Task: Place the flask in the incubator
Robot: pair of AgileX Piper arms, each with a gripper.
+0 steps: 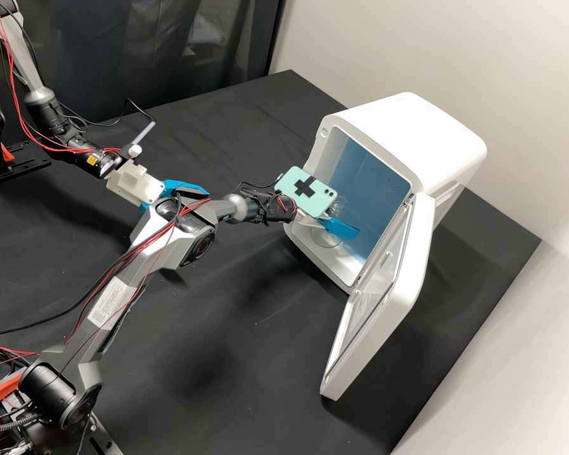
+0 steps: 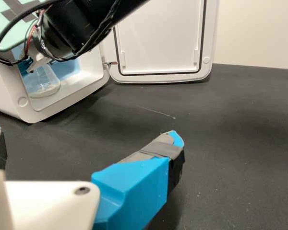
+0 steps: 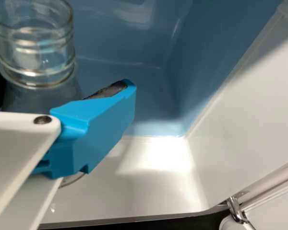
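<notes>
Your flask point(image 3: 36, 48) stands upright on the floor of the incubator point(image 1: 417, 142), long axis vertical and mouth up. Much of its base is hidden behind the right gripper point(image 1: 336, 221), which sits inside the chamber close against the glass. You cannot tell whether it clamps the flask or only rests beside it. The door point(image 1: 385, 297) hangs open. Your left gripper point(image 2: 84, 139) hovers over the bench point(image 1: 246, 328), spread wide and empty.
</notes>
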